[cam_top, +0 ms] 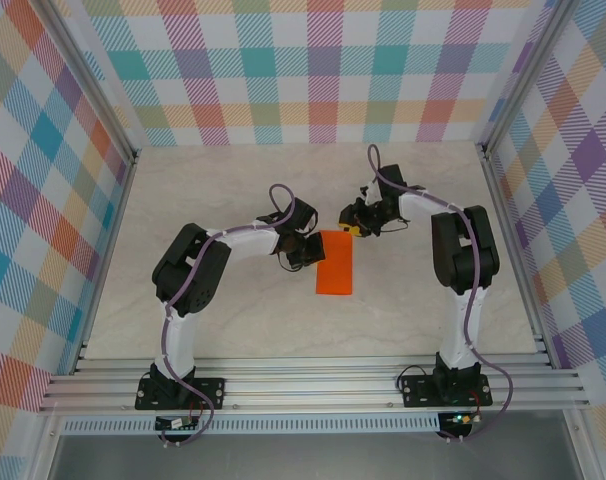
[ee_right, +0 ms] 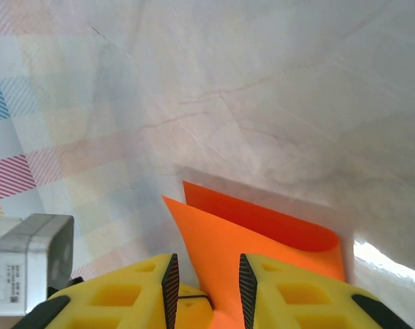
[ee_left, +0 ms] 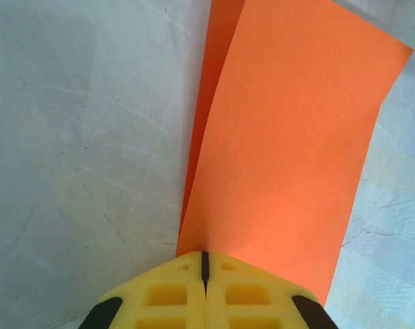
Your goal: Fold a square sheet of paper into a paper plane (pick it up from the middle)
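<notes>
Lying halved, the paper [cam_top: 334, 265] is pinched by the left gripper [ee_left: 204, 257], straddled by the spread right gripper [ee_right: 207, 277]; later folds remain undone.

The worktop [cam_top: 233, 190] is a pale, marble-patterned surface with faint grey veins, closed in by checked walls on three sides. Near its middle rests the square sheet of paper [cam_top: 334, 262], bright orange, folded double into a narrow rectangle, its two layers slightly offset.
</notes>
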Motion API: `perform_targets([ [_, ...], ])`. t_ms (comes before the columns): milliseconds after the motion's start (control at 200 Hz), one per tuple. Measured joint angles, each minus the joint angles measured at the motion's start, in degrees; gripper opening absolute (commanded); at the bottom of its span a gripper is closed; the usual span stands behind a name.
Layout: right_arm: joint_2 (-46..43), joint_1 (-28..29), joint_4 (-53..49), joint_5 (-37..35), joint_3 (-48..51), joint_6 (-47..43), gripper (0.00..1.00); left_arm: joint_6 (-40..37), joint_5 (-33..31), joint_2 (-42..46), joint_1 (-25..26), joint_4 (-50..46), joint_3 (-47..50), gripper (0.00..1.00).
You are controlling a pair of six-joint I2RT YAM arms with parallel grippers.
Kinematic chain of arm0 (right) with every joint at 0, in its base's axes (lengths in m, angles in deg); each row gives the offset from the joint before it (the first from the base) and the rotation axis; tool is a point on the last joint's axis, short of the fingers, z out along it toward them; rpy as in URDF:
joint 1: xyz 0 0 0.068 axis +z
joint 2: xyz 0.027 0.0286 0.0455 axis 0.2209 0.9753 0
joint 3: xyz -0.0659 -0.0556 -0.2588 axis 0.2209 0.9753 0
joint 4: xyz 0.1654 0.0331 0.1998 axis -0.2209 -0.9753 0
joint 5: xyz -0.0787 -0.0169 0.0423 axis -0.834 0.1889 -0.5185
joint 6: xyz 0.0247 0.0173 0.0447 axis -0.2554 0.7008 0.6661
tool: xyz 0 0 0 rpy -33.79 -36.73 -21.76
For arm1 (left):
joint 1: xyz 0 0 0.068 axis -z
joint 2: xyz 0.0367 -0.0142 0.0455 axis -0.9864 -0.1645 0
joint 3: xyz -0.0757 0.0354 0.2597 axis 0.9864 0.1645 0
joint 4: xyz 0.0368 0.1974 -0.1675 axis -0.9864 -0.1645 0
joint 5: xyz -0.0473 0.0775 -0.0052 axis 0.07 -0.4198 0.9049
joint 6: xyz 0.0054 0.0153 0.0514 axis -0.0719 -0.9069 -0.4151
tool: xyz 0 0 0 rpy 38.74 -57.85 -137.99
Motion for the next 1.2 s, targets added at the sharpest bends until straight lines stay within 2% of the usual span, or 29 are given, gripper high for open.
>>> perform_targets([
  [250, 4.22, 0.00, -0.15, -1.14, -0.79, 0.00, 0.31, -0.02, -0.02, -0.09, 0.00, -0.22, -0.22, 0.00],
  [1200, 5.68, -0.70, -3.78, -1.92, -4.37, -0.07, 0.32, -0.24, -0.02, -0.11, 0.00, -0.24, -0.22, 0.00],
])
